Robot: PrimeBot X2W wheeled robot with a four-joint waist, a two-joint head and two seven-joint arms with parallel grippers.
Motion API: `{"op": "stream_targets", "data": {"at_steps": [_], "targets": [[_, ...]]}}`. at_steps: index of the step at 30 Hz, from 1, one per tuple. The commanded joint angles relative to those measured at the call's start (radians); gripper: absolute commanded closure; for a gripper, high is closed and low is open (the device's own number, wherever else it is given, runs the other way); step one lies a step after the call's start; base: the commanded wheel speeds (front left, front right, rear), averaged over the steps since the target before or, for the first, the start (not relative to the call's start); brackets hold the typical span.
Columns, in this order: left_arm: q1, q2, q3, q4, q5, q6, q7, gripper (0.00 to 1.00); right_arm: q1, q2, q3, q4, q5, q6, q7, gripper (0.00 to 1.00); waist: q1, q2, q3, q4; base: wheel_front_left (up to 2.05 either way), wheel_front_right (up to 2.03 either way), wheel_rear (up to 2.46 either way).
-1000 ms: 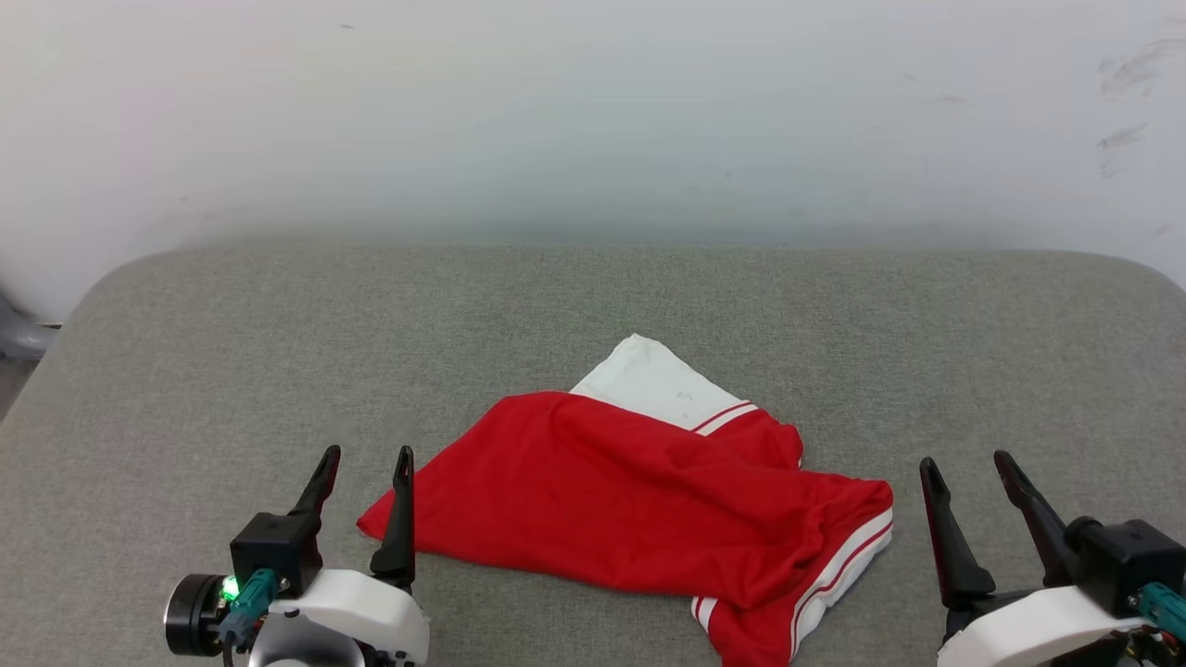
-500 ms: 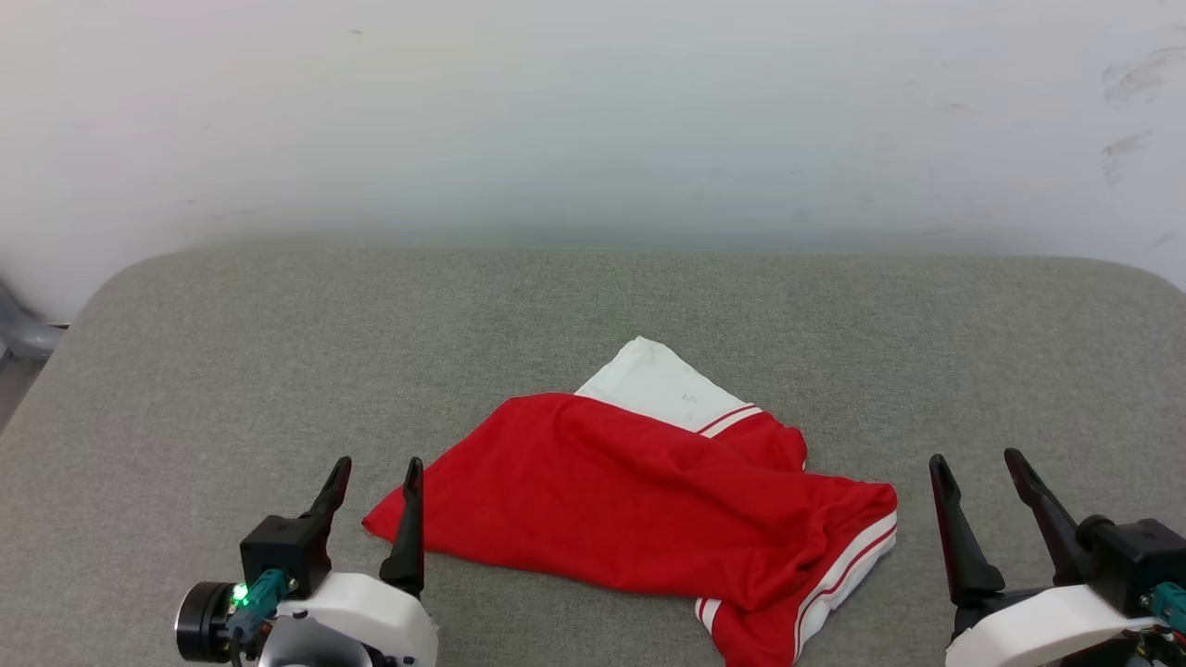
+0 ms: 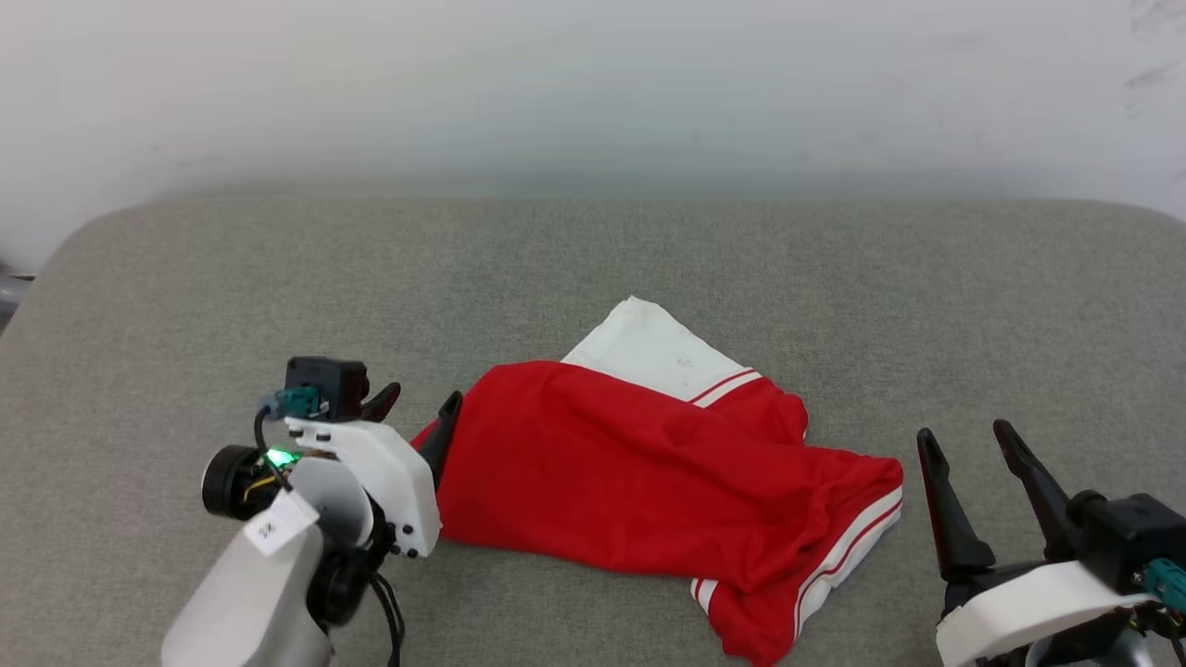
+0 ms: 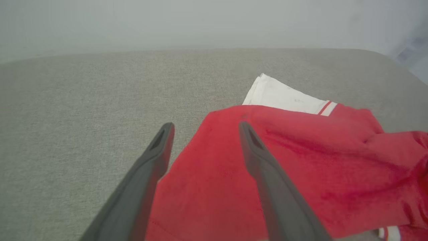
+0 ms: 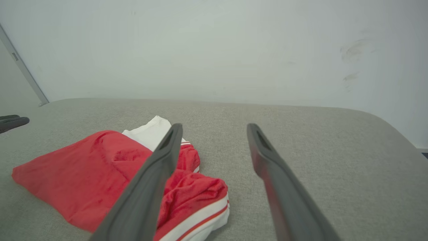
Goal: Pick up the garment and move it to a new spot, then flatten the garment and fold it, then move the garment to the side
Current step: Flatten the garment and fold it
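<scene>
A grey fabric-covered bench [image 3: 593, 259] with rounded corners is lying under soft, even light, and a pale wall [image 3: 593, 83] is rising behind it, carrying faint dark scuff marks [image 5: 354, 50]

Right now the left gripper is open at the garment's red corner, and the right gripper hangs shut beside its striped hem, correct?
Not shut: the right wrist view shows the right gripper open, jaws apart. The rest holds, for the garment and the left gripper.

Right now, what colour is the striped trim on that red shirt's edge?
The trim is white with a thin red stripe running through it. It shows best in the right wrist view.
</scene>
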Motion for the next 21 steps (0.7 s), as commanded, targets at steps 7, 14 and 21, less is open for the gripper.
{"op": "stream_targets", "data": {"at_steps": [7, 14, 21], "targets": [[-0.151, 0.036, -0.046, 0.17, -0.018, -0.059, 0.212, 0.0, -0.051, 0.002, 0.009, 0.004, 0.007, -0.001, -0.007, 0.0, -0.0001, 0.0, 0.096, -0.043, 0.0, 0.0, 0.0], [-0.195, 0.052, -0.103, 0.316, -0.048, -0.084, 0.45, 0.0, -0.084, 0.002, 0.013, 0.033, 0.018, -0.001, -0.029, 0.0, -0.0001, 0.0, 0.142, -0.069, 0.0, 0.0, 0.0], [-0.141, 0.024, -0.111, 0.357, -0.111, -0.098, 0.536, 1.0, -0.092, 0.002, 0.004, 0.064, 0.032, -0.001, -0.041, 0.0, -0.0001, 0.0, 0.144, -0.071, 0.0, 0.0, 0.0]]}}
